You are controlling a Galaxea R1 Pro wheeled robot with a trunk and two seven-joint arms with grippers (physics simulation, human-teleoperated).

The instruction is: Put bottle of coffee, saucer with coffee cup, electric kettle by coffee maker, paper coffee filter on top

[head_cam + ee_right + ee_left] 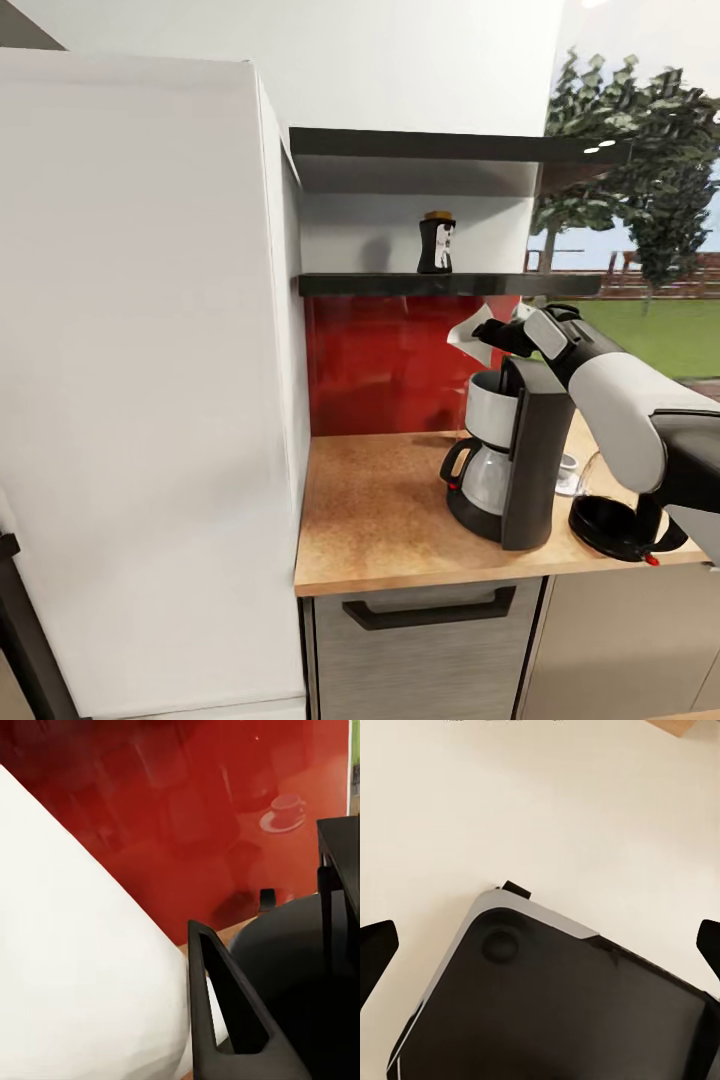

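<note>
where the tall white cabinet (140, 380) ends, a speckled wooden bench (375, 525) runs to the right under a glossy red backsplash (385, 365), with a dark-handled drawer (430, 640) below its front edge; behind the right end, a window shows trees and grass (650, 330). above the backsplash sits a dark kitchen shelf (450, 285), and on it the bottle of coffee (436, 243) stands upright, dark with a brown cap, well apart from everything below.

on the bench the coffee maker (510, 460) stands upright, its glass carafe seated under the silver filter basket and its black column facing the camera. just behind its right side a white coffee cup (567, 467) sits on a saucer (568, 488), partly hidden by the machine. the electric kettle (612, 515) stands near the bench's right end, close beside the machine, its upper part covered by the robot's forearm.

the right tool (492, 335) hangs above the top of the coffee maker, closed on a white paper coffee filter (470, 338) that sticks out toward the backsplash. in the right wrist view the filter (82, 967) is a broad white sheet pressed against one dark finger (225, 1012), with the machine's dark rim beside it and the cup mirrored in the red panel.

the left tool (540, 949) stands wide apart, its two fingertips (375, 949) at opposite edges, over pale floor and a dark, grey-edged panel of the robot's own base (555, 1005)
</note>
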